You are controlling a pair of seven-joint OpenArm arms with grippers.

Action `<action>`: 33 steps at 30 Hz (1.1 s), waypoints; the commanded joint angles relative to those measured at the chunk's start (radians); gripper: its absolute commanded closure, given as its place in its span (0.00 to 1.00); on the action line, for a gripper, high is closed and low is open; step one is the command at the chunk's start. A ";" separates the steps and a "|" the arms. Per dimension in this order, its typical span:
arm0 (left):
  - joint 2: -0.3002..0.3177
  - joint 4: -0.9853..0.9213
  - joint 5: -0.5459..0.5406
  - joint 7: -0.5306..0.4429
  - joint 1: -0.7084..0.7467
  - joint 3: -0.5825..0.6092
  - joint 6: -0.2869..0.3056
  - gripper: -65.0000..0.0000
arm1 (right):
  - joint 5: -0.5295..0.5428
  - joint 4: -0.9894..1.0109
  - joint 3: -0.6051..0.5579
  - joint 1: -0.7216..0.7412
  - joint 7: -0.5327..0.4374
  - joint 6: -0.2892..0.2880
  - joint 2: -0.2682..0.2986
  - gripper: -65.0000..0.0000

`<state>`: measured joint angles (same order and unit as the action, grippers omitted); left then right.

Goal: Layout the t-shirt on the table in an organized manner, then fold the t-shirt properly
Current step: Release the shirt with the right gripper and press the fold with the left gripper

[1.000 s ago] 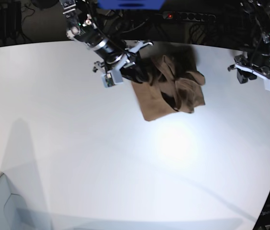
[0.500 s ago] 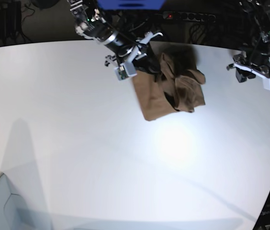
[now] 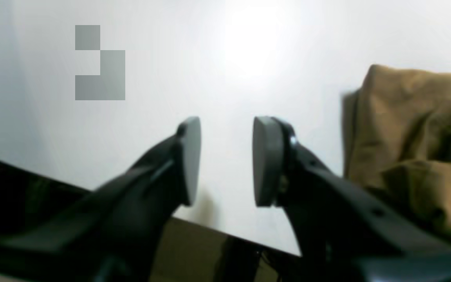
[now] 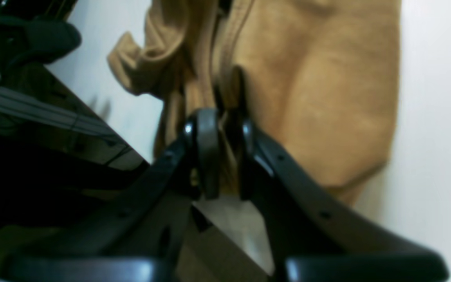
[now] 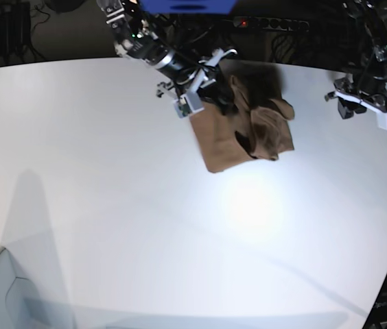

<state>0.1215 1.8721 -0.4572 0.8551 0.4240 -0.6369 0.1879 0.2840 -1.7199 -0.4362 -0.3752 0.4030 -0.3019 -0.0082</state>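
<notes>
At the far edge of the surface (image 5: 111,205), the right end effector (image 4: 223,156) pinches the bunched t-shirt (image 5: 245,133) to spread it; the left end effector (image 3: 225,160) waits apart

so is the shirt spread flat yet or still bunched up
Still bunched up: the t-shirt lies in a crumpled heap with overlapping folds on the table, and the right end effector pinches a fold of it.

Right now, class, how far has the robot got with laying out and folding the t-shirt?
Done: nothing yet; the t-shirt lies bunched on the table. In hand: the right gripper pinches a fold of fabric near the shirt's far edge. The left gripper hangs open, empty, beside it. Left: spreading flat, then every fold.
</notes>
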 commanded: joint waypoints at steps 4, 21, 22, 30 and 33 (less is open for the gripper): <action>0.011 0.022 -0.007 -0.018 0.003 -0.004 0.006 0.66 | 0.014 -0.021 -0.118 0.049 -0.025 -0.015 0.049 0.90; 0.017 0.022 -0.007 -0.018 0.032 -0.010 0.006 0.66 | 0.017 -0.147 -0.252 0.196 -0.034 -0.010 0.156 0.90; 0.017 0.022 -0.007 -0.018 0.042 -0.010 0.006 0.66 | 0.017 -0.153 -0.220 0.192 -0.034 -0.010 0.152 0.90; 0.014 0.024 -0.007 -0.018 0.045 -0.010 0.006 0.66 | 0.017 -0.084 -0.125 0.203 -0.025 -0.010 0.123 0.90; 0.014 0.024 -0.007 -0.018 0.045 -0.010 0.006 0.66 | 0.017 -0.035 -0.125 0.207 -0.032 -0.010 0.089 0.90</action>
<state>0.1268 1.8748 -0.4549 0.8558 0.4679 -0.6399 0.1905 0.2878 -1.7359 -0.5583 -0.1806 0.4034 -0.3061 0.0956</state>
